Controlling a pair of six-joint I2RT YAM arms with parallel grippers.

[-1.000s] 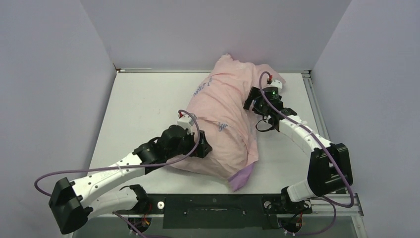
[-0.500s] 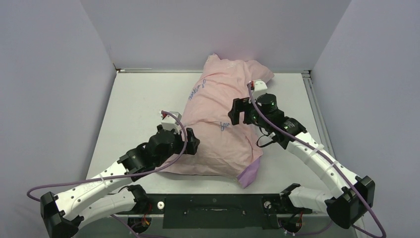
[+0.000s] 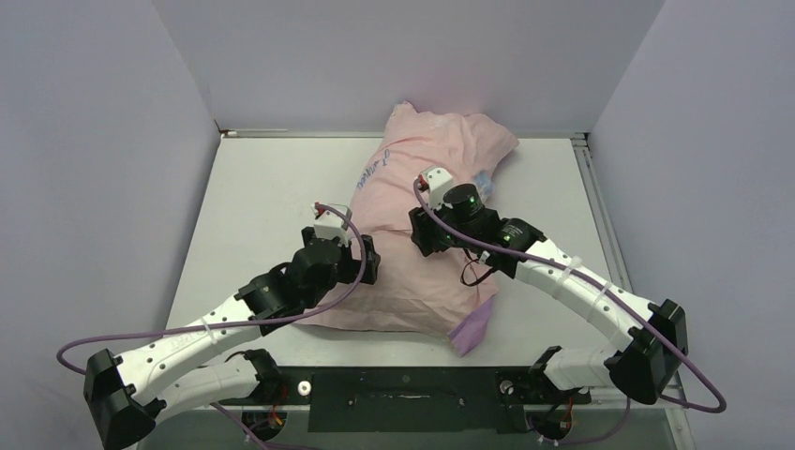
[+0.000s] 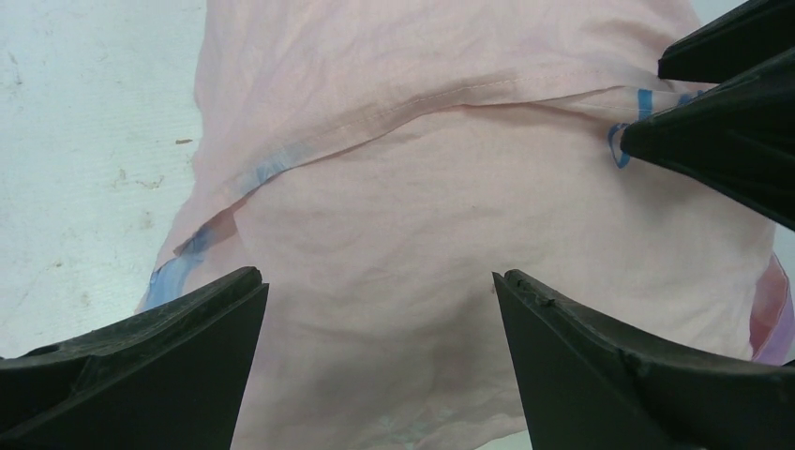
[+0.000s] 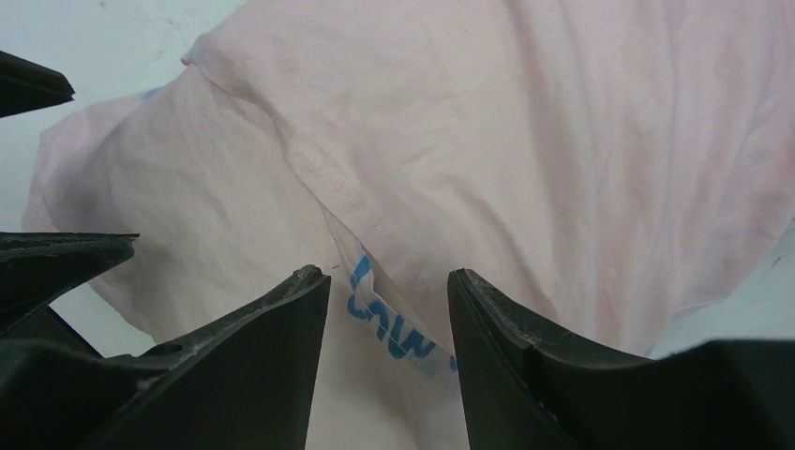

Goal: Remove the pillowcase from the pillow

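Observation:
The pale pink pillowcase with blue writing lies stuffed and plump across the middle of the table, a purple corner at its near end. The white pillow is hidden inside it. My left gripper is open over the case's left near part; the fabric fills the space between its fingers. My right gripper is open above the case's middle, its fingers straddling a hem flap with blue letters. The two grippers are close together, and the right one's fingers show in the left wrist view.
The white table is walled by grey panels at the back and both sides. A metal rail runs along the right edge. A black mounting bar with the arm bases lies at the near edge.
The pillowcase bundle has shifted left at its far end. My right gripper has swung from its far right corner to its middle. My left gripper has pulled back left and now hovers over the case.

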